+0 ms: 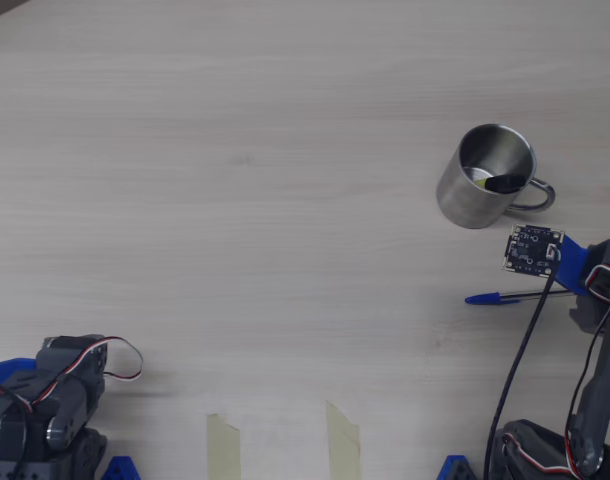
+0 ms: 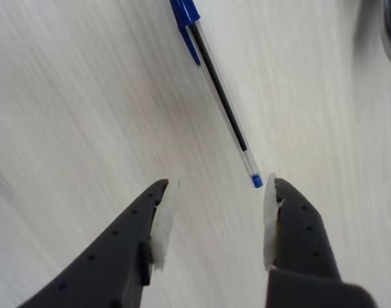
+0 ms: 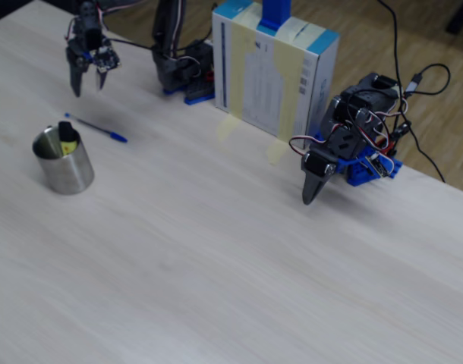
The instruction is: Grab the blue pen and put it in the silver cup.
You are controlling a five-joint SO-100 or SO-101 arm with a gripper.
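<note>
The blue pen (image 1: pixel 505 296) lies flat on the table, its blue cap to the left in the overhead view. The silver cup (image 1: pixel 488 175) stands upright just beyond it, with yellow and black bits inside. My gripper (image 2: pixel 215 212) is open and empty. In the wrist view the pen (image 2: pixel 221 102) runs away from the fingers, its blue end plug just ahead of the right fingertip (image 2: pixel 271 205). In the fixed view the gripper (image 3: pixel 87 85) hangs above the pen's far end (image 3: pixel 95 127), and the cup (image 3: pixel 63 163) is nearer the camera. In the overhead view the gripper (image 1: pixel 585 292) covers the pen's right end.
A second arm is parked at the bottom left of the overhead view (image 1: pixel 45 400), and is also seen in the fixed view (image 3: pixel 326 167). A white and blue box (image 3: pixel 273 68) stands between the arm bases. Two tape strips (image 1: pixel 223 445) lie on the table's near edge.
</note>
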